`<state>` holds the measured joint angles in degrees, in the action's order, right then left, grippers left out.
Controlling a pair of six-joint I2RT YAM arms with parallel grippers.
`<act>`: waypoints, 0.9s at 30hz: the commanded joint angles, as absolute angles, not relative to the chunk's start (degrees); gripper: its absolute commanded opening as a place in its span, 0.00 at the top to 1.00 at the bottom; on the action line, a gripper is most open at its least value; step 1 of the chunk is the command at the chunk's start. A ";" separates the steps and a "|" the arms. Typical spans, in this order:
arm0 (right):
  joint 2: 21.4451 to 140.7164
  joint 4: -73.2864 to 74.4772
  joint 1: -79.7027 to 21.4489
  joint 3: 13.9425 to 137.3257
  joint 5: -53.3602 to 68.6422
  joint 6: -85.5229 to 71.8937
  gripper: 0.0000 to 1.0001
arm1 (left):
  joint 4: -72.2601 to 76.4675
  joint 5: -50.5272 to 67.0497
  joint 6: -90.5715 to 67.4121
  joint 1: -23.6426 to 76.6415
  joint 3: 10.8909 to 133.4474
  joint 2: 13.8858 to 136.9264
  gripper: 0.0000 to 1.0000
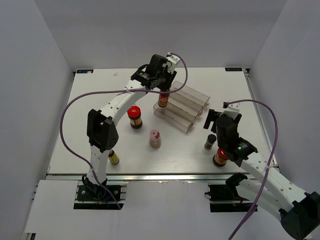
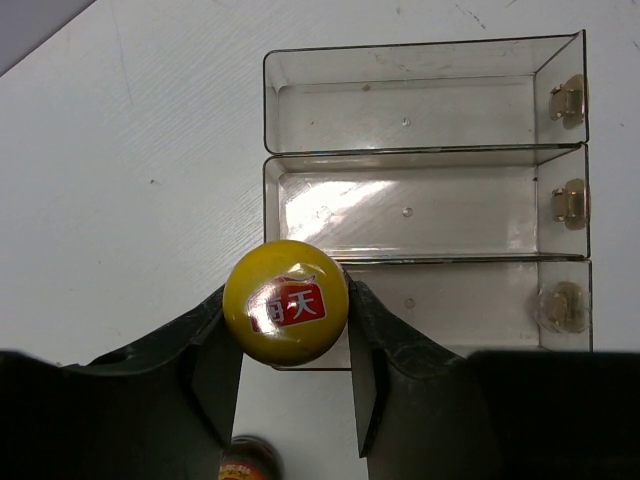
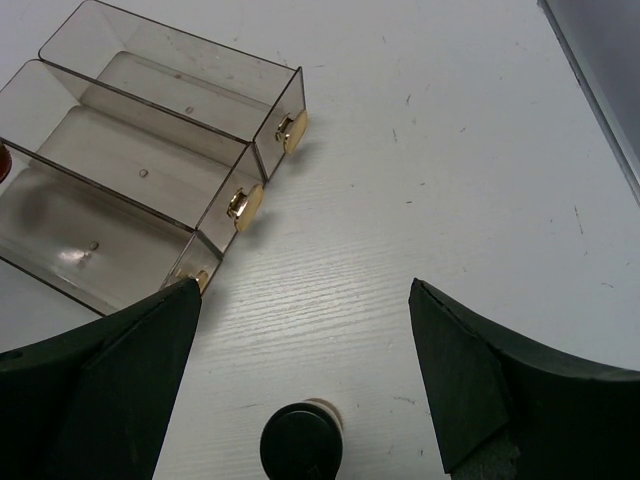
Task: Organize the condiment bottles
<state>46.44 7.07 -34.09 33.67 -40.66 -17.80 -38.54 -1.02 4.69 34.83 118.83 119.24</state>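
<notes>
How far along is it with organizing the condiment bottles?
Nothing is stored yet: the clear rack's tiers are empty. In hand: the left gripper is shut on a yellow-capped bottle at the lowest tier's end. Left on the table: two red-lidded jars, pink shaker, second yellow-capped bottle, and black-capped bottle under the open right gripper.

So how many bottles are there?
6: held yellow-capped bottle at the clear rack; second yellow-capped bottle front left; red-lidded jar and pink shaker in the middle; black-capped bottle and another red-lidded jar, partly hidden, by the right arm.
</notes>
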 commanded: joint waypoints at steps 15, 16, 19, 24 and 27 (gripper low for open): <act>44.83 5.01 -33.40 32.87 -39.55 -17.84 0.11 | -26.55 -4.74 2.20 34.72 105.65 107.76 0.93; 44.82 4.92 -33.31 32.78 -39.46 -17.84 0.11 | -26.19 -5.18 2.11 34.72 105.12 107.67 0.92; 44.56 4.57 -33.40 32.70 -38.94 -17.67 0.11 | -25.05 -6.15 1.67 34.72 103.28 107.40 0.85; 44.21 4.66 -33.31 32.52 -38.23 -17.58 0.11 | -24.08 -7.38 0.53 34.72 100.91 106.53 0.65; 43.86 4.75 -33.31 32.43 -37.18 -17.23 0.11 | -23.20 -7.91 0.53 34.72 99.24 105.12 0.54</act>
